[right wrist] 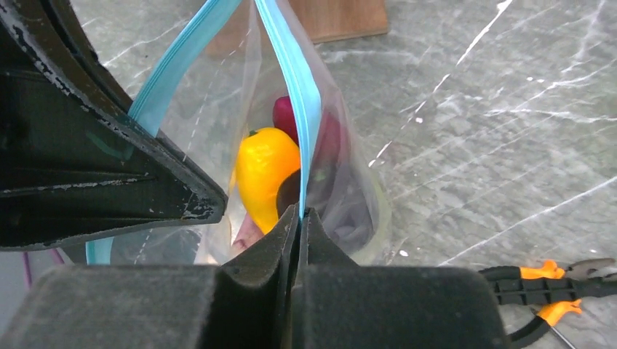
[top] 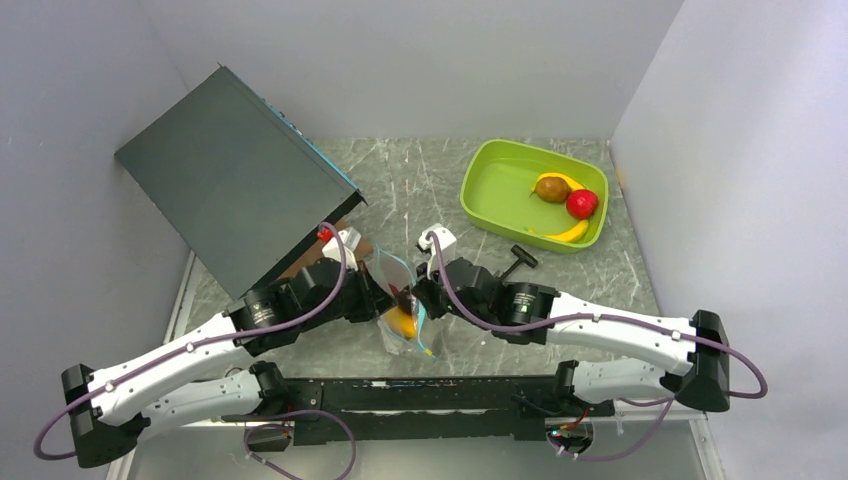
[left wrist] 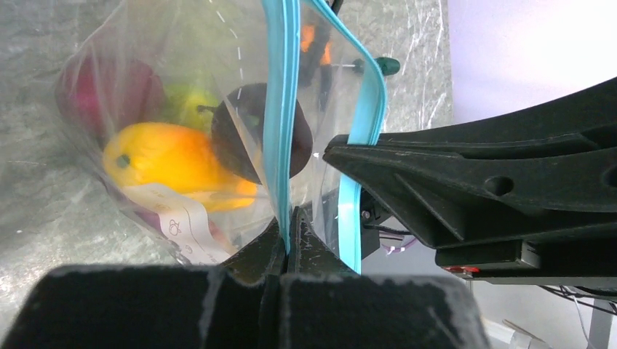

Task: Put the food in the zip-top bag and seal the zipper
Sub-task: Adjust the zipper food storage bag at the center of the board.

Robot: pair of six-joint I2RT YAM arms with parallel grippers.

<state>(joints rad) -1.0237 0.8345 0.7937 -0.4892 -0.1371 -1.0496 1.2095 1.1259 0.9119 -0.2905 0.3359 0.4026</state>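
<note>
The clear zip-top bag [top: 400,300] hangs between my two grippers at table centre, its mouth open. My left gripper [left wrist: 289,218] is shut on one blue-green zipper strip [left wrist: 280,109]; the other strip [left wrist: 364,123] bows away. My right gripper [right wrist: 300,216] is shut on the opposite zipper strip [right wrist: 295,80]. Inside the bag lie an orange fruit [left wrist: 167,163], a dark plum [left wrist: 251,138], a green apple [left wrist: 190,105] and a purple-red piece [left wrist: 102,91]. A brown pear [top: 551,189], a red fruit [top: 581,204] and yellow bananas [top: 568,233] lie in the lime-green tray [top: 490,180].
A dark grey box [top: 235,175] leans at the back left over a brown board [right wrist: 342,18]. Black-and-orange pliers [right wrist: 546,291] lie right of the bag. A black-handled tool [top: 518,260] lies near the tray. White walls close in the sides.
</note>
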